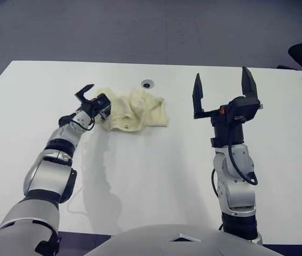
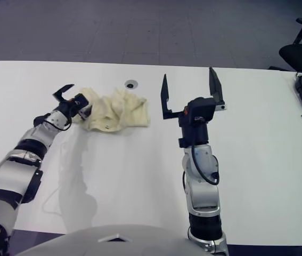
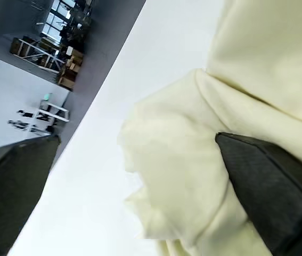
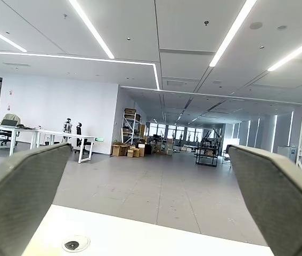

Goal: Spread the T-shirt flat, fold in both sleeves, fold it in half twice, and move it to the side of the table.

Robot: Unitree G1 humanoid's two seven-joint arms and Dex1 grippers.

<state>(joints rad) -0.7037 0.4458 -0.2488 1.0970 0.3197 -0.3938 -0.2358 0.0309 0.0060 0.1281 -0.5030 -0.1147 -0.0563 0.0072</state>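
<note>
Overhead, strip lights (image 4: 92,29); crumpled T-shirt (image 1: 137,109) on white table (image 1: 156,176); left tool (image 1: 95,100) agape at it, right tool (image 1: 221,74) wide, empty.

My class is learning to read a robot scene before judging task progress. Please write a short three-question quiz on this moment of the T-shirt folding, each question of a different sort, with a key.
1. Fill the gap: the right gripper, held upright above the table, has its fingers ____.
2. Choose one: which gripper is at the edge of the T-shirt? A. the left gripper; B. the right gripper; C. both.
3. True or false: the T-shirt lies spread flat.

Key
1. open, with nothing between them
2. A
3. False: it lies bunched in a crumpled heap.
</note>
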